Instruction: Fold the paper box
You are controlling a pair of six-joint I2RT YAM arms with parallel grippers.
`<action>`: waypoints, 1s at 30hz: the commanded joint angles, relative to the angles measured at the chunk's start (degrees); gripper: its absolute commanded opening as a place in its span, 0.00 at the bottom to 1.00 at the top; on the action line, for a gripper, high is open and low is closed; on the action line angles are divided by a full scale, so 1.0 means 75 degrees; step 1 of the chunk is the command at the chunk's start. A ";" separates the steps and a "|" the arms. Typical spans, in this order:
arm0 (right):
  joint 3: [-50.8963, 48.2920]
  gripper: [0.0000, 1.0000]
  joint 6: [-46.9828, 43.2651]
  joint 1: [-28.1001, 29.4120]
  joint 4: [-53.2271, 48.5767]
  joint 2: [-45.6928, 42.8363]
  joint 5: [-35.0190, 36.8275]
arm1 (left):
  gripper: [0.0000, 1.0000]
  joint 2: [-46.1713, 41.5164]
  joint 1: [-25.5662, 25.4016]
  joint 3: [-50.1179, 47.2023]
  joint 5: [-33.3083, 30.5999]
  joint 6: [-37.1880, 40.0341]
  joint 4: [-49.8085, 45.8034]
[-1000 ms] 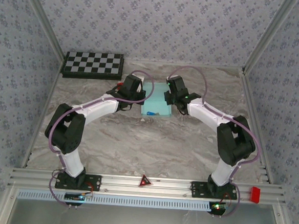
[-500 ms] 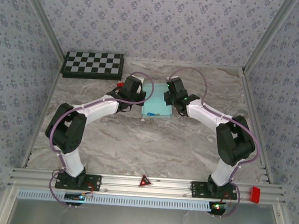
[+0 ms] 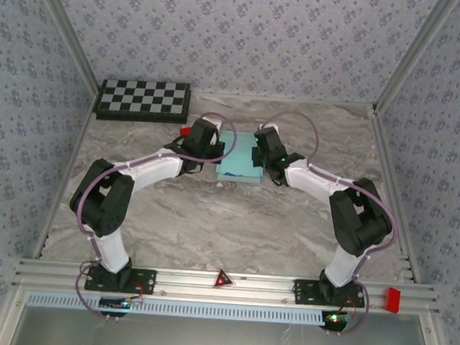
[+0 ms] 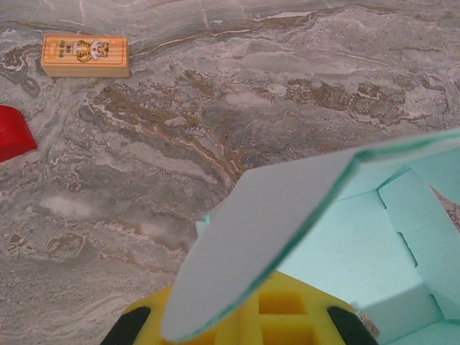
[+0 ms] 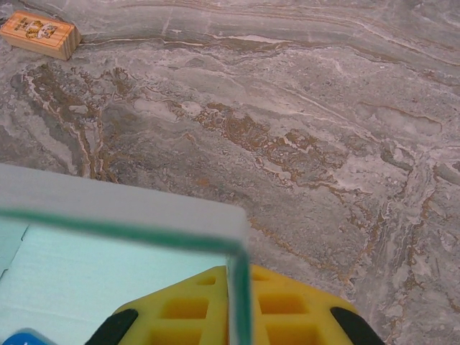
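Black-white checkerboard (image 3: 144,99) sits far L, well clear. L gripper (image 3: 217,146) is clamped on the paper box (image 3: 239,161), on its left flap. Box lies centre-far btwn both arms. R gripper (image 3: 257,154) straddles its right wall; we can't tell if it's pinched. Wooden block (image 4: 85,55) and red piece (image 4: 13,133) lie apart, not in the way.

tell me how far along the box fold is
Done: the box is partly up, with a side flap raised and a wall standing upright. In hand: the left end effector is shut on the flap, and the right end effector sits at the wall's corner, grip unclear. Left: the base panels lie open, so the other sides and the closing remain.
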 commanded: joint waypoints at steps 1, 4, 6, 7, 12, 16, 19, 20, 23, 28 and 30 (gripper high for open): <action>-0.0135 0.12 0.0313 0.0073 -0.0039 -0.0129 0.0270 | 0.02 -0.0003 -0.0053 -0.0098 0.0202 -0.0188 0.0267; -0.0146 0.12 0.0365 0.0083 -0.0065 -0.0118 0.0322 | 0.02 -0.0027 -0.0047 -0.0152 0.0203 -0.0199 0.0297; -0.0155 0.12 0.0446 0.0092 -0.0067 -0.0115 0.0374 | 0.02 -0.0050 -0.0055 -0.0205 0.0203 -0.0214 0.0334; -0.0167 0.12 0.0454 0.0110 -0.0064 -0.0118 0.0384 | 0.02 -0.0062 -0.0044 -0.0236 0.0215 -0.0222 0.0369; -0.0217 0.12 0.0543 0.0184 -0.0001 -0.0116 0.0469 | 0.02 -0.0122 -0.0043 -0.0361 0.0212 -0.0268 0.0487; -0.0196 0.13 0.0543 0.0244 -0.0008 -0.0091 0.0544 | 0.02 -0.0144 -0.0046 -0.0443 0.0255 -0.0293 0.0548; -0.0135 0.14 0.0544 0.0262 -0.0050 -0.0037 0.0562 | 0.02 -0.0156 -0.0050 -0.0491 0.0315 -0.0293 0.0617; -0.0117 0.14 0.0549 0.0272 -0.0072 -0.0023 0.0573 | 0.02 -0.0165 -0.0050 -0.0501 0.0332 -0.0303 0.0622; -0.0045 0.14 0.0539 0.0314 -0.0108 0.0027 0.0592 | 0.02 -0.0167 -0.0054 -0.0503 0.0344 -0.0305 0.0654; 0.0115 0.16 0.0497 0.0361 -0.0239 0.0109 0.0653 | 0.02 -0.0162 -0.0053 -0.0509 0.0327 -0.0305 0.0643; 0.0201 0.17 0.0458 0.0373 -0.0312 0.0154 0.0680 | 0.02 -0.0167 -0.0044 -0.0502 0.0315 -0.0294 0.0644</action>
